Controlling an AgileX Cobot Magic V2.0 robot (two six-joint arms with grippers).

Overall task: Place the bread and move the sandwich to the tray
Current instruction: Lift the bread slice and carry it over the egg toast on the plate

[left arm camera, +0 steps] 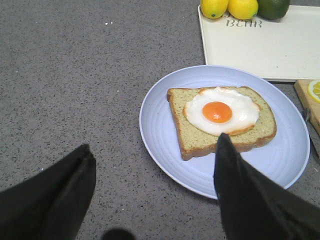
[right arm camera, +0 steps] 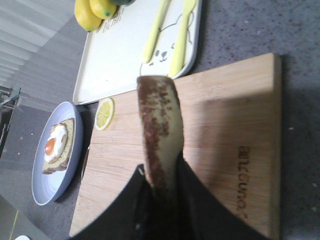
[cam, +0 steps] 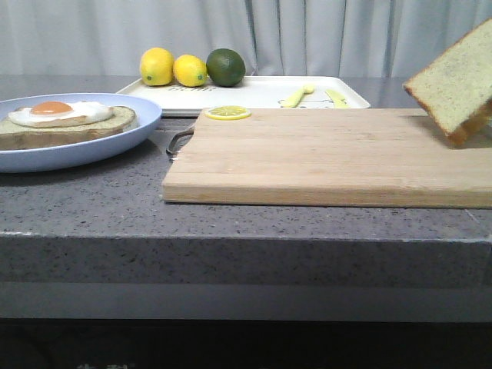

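The bread [cam: 455,83] hangs tilted in the air over the right end of the cutting board. My right gripper [right arm camera: 162,182] is shut on it, seen edge-on in the right wrist view [right arm camera: 161,125]. The sandwich, a slice with a fried egg [cam: 65,119], lies on the pale blue plate [cam: 115,142] at the left. My left gripper [left arm camera: 152,172] is open and empty above the counter at the plate's near rim [left arm camera: 165,162]; the slice with the egg [left arm camera: 220,117] lies just beyond its fingers. The white tray [cam: 254,92] lies at the back.
A light wooden cutting board [cam: 323,157] fills the middle, with a lemon slice [cam: 227,113] at its far left corner. Two lemons [cam: 173,68] and a lime [cam: 225,67] sit on the tray's left end, yellow cutlery [cam: 311,95] on its right. The counter's front edge is close.
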